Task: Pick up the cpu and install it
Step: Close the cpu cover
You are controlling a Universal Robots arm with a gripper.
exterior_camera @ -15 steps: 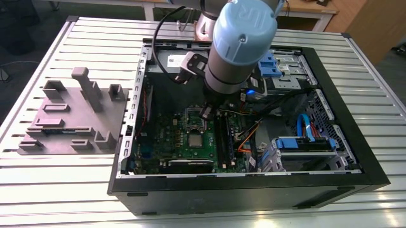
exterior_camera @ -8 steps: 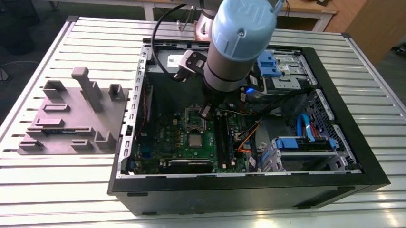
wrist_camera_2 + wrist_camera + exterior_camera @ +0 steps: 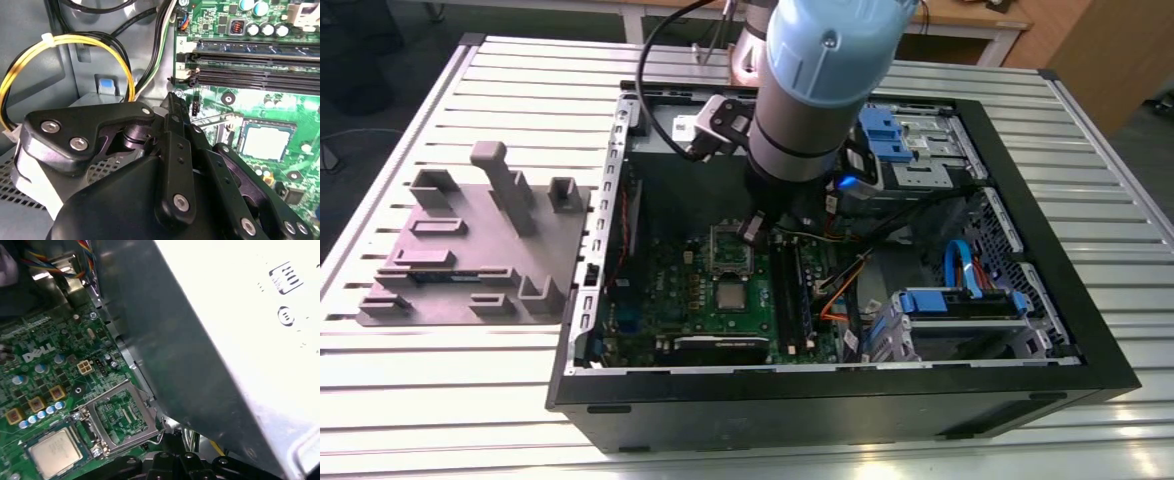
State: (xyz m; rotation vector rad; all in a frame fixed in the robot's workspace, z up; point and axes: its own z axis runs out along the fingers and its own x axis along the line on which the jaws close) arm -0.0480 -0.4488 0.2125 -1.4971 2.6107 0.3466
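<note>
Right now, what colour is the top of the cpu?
Shiny silver-grey; the cpu shows best in the first wrist view.

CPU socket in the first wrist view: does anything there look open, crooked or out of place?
The cpu appears to lie flat in its socket, but the metal retention frame next to it stands hinged open rather than closed over the chip. Nothing looks damaged.
</note>
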